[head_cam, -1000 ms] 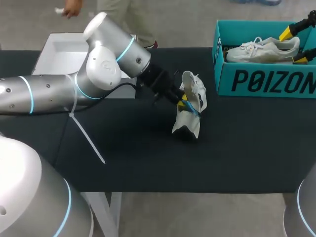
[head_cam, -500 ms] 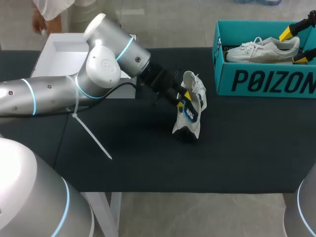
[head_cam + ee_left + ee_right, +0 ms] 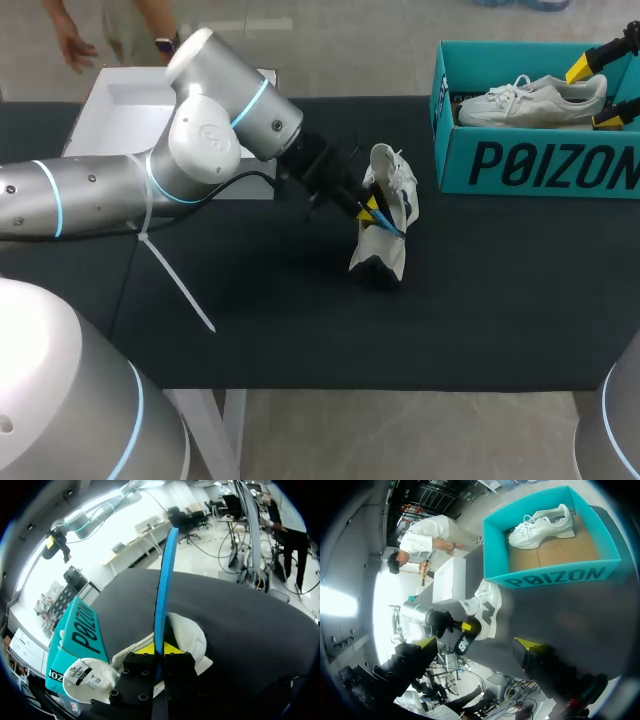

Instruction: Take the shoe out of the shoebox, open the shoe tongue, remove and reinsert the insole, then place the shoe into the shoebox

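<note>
Left claw [image 3: 372,211] pinches the blue insole [image 3: 162,580] by its edge. The insole stands edge-on between the fingers and runs out well ahead of them. The shoe [image 3: 385,255] stands on its sole on the black tabletop [image 3: 300,330], right against that claw, between the left arm and the shoebox [image 3: 530,165].

Change: half a second ago the insole's printed face was turned to the head camera. Now only its thin blue edge shows, as it did a second ago. So the wrist twisted one way and back. The shoe has hardly shifted. The right claw [image 3: 597,90] has not moved; it hangs spread wide over the far end of the shoebox, holding nothing.

Meaning: the task looks to be in the insole step, either working it free or feeding it back in. Whether its lower end sits inside the shoe cannot be told from these views. Boxing the shoe is not yet done.

Containers: the teal shoebox sits at the far right of the tabletop, open on top. A second white shoe [image 3: 535,100] sits on its sole inside. A white tray [image 3: 110,115] lies at the far left, behind the left arm and partly hidden by it.
</note>
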Tool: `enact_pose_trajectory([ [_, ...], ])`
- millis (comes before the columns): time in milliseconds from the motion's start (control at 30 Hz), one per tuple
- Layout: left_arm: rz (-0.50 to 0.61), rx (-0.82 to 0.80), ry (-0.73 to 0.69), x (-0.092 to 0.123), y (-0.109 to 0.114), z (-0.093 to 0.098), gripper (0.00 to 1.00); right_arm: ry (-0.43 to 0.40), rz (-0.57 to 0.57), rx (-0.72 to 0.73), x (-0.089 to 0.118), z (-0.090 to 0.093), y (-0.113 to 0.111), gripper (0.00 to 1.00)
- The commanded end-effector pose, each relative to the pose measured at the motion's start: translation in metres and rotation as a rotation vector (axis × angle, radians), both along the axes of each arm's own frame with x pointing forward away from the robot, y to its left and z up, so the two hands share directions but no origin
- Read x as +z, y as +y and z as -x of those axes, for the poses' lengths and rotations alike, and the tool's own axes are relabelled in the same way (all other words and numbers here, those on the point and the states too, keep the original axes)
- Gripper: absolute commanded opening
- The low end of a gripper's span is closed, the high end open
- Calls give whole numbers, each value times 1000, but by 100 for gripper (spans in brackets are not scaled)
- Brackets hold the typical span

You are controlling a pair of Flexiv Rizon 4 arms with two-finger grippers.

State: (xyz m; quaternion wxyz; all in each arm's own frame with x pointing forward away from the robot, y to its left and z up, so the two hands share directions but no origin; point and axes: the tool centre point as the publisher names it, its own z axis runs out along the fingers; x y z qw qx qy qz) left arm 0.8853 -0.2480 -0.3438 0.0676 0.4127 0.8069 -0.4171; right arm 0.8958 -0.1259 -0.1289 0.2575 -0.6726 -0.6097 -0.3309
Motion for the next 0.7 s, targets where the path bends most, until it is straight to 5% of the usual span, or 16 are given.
enact_pose_trajectory([
  [33, -17, 23, -5, -11, -6, -17, 0, 1, 4, -1, 0, 1, 0, 100],
  [233, -31, 70, -16, -19, -13, -35, 0, 1, 4, -1, 0, 1, 0, 100],
  [500, -36, 84, -5, -20, -11, -34, 2, 1, 4, -1, 0, 1, 0, 100],
  [533, -29, 81, -7, -16, -10, -30, 32, 1, 4, -1, 0, 1, 0, 100],
  [567, -25, 79, -8, -13, -9, -28, 42, 1, 4, -1, 0, 1, 0, 100],
  [700, 1, 60, -20, -1, -4, -16, 51, 1, 4, -1, 0, 1, 0, 100],
])
